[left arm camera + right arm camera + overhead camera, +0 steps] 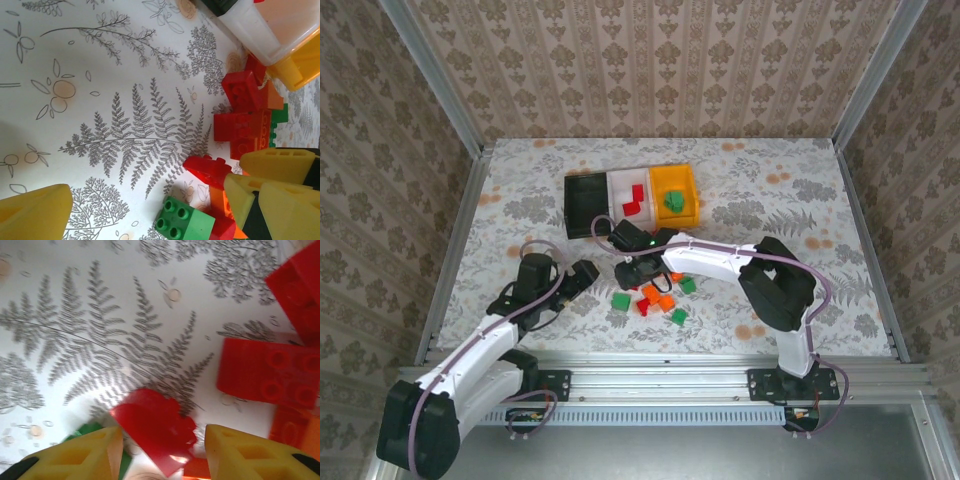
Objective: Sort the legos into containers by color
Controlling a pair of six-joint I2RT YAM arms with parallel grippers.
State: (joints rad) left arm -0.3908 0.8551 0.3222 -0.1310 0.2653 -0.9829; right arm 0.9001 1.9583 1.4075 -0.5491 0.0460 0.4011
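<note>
Right wrist: red lego (pixel 152 425) between pincer (pixel 162 437) jaws

Damask-papered walls (pixel 650 60), fern-print tabletop (pixel 820 230), even light

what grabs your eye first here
The bright pile of red, orange and green bricks mid-table, the right hand down on it with a red brick between its fingers. Behind sits a row of black, white and yellow bins.

Fern-print tablecloth (pixel 520 200) (orange spots too); damask wallpaper (pixel 650 70); aluminium frame rail (pixel 670 375).
</note>
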